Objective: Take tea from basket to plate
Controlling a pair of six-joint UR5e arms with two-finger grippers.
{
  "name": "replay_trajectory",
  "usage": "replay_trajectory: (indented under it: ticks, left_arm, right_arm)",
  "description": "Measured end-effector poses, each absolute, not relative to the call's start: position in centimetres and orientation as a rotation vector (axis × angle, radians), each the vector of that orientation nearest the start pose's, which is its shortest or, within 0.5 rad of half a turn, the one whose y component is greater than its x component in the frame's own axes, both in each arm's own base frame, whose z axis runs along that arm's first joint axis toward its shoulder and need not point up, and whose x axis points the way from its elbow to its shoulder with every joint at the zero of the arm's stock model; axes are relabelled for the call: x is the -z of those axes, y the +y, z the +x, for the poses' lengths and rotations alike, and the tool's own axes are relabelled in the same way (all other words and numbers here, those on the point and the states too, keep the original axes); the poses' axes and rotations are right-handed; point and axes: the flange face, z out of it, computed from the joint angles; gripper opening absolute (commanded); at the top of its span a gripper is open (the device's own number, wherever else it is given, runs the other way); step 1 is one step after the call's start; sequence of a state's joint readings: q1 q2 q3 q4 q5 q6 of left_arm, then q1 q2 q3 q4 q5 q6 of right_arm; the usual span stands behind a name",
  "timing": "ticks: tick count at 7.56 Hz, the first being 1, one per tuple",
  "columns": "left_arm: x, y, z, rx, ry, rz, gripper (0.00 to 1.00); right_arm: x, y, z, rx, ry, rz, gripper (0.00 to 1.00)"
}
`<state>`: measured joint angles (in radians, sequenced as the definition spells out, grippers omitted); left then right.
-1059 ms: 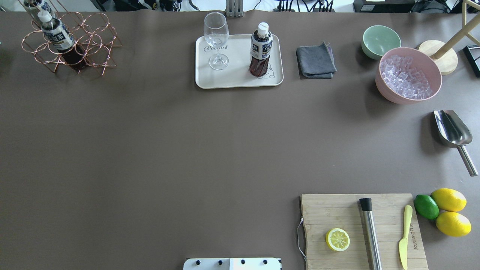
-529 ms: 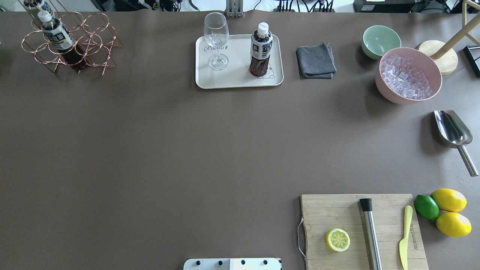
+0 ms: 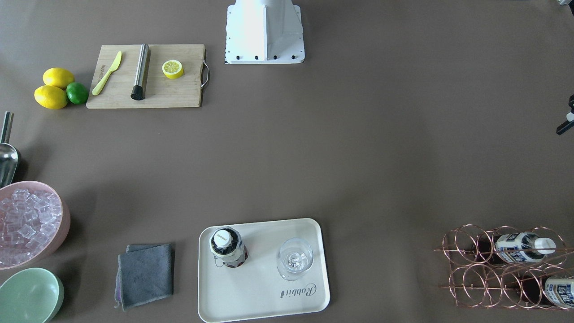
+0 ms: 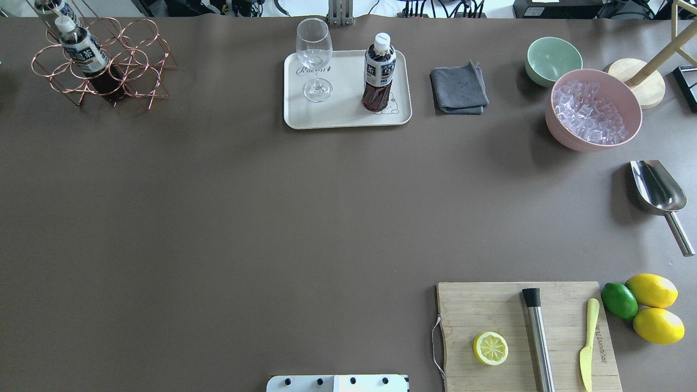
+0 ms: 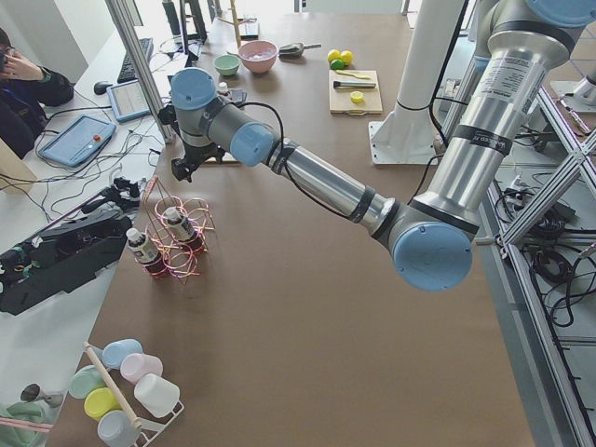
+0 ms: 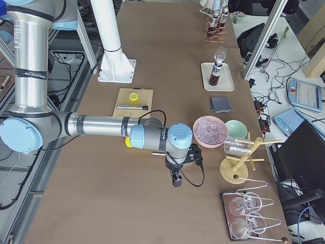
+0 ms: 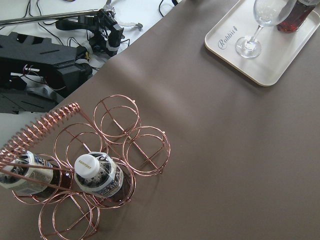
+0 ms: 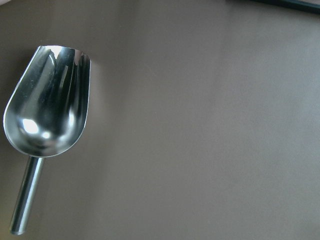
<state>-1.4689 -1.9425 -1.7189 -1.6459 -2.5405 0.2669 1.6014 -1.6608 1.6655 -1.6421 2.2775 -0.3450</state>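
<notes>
Tea (image 4: 379, 73) stands upright on the plate (image 4: 337, 117), apart from the left pincer (image 5: 189, 169), which is wide open.

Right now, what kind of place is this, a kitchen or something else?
Probably a robotics lab staged as a drinks station. The left arm and right arm reach over a covered table, a tablet lies beside it, and the tea and bowl of ice look like props.
</notes>
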Motion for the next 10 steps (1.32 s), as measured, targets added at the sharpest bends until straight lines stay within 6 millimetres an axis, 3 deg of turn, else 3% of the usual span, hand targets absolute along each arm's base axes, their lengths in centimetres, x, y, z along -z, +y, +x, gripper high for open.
replay_trajectory:
  ticks: [3,5,8,10]
  left_arm:
    - [-40.8,-61.2,-0.3,-0.468,0.928,0.503,0.98]
    - [-45.8,-59.1,-1.4,-0.225,0.957,0.344,0.98]
    - [-51.2,-57.0,-2.6,-0.099,0.932,0.219,0.98]
    - [-54.2,-56.4,-4.1,-0.013,0.814,0.097,0.98]
  right_arm:
    - [-66.6,-44.5,8.2,0.278,-0.709,0.070,1.00]
    - [-66.5,-44.5,8.2,0.280,-0.710,0.073,1.00]
    - [-66.1,-44.8,8.2,0.282,-0.711,0.080,1.00]
    - [-66.0,-44.9,8.2,0.284,-0.713,0.084,1.00]
